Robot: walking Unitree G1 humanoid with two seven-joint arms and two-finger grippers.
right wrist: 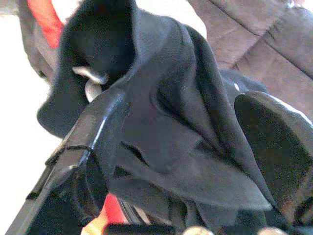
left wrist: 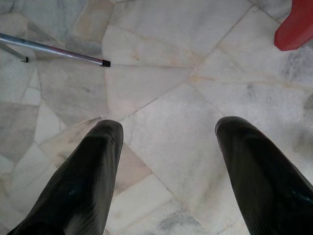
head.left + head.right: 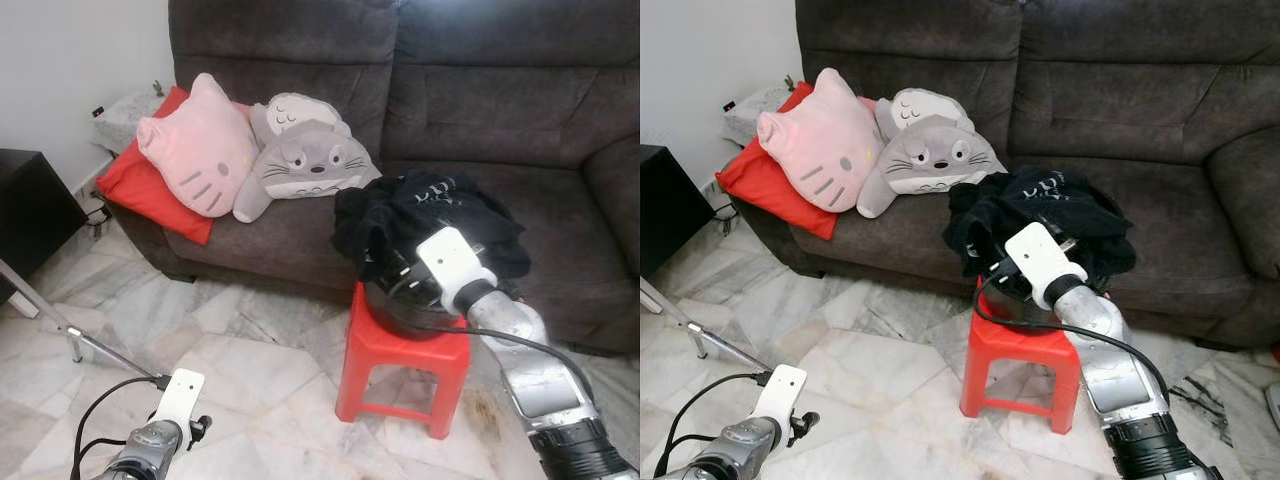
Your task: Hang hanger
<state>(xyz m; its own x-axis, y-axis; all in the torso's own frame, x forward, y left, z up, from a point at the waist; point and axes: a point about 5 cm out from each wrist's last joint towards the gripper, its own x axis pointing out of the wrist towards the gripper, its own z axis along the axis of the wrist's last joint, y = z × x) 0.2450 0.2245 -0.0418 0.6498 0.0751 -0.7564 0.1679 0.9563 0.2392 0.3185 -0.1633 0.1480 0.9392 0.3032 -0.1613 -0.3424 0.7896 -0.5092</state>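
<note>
Your right gripper (image 1: 181, 147) is up at the pile of black clothes (image 3: 430, 215) that sits in a dark basket (image 3: 405, 305) on the red stool (image 3: 400, 370) in front of the sofa (image 3: 450, 90). In the right wrist view its two black fingers (image 1: 98, 132) are spread wide with folds of the black cloth between them, and you can see a pale grey hook-like piece (image 1: 90, 81) poking out from a fold near the top of the pile; that looks like the hanger, though most of it is buried in the cloth and you cannot tell its full shape. The fingers are around the cloth but not closed on it.

Your right arm (image 3: 530, 370) reaches in from the lower right, with a black cable looping from the wrist down past the stool seat.

Your left gripper (image 2: 168, 161) hangs low over the marble floor (image 2: 161, 88), well apart from the stool. Its fingers (image 2: 83, 181) are spread with nothing between them but bare floor tiles. A thin metal rod (image 2: 54, 49) with a black tip lies across the floor ahead of it, and a corner of the red stool shows at the edge of that wrist view.

On the sofa to your left sit a pink cat cushion (image 3: 200, 150), a grey plush toy (image 3: 305, 160) beside it and touching it, and a red pillow (image 3: 145, 185) beneath the pink one. A black cabinet (image 3: 30, 215) stands at the far left by the wall
</note>
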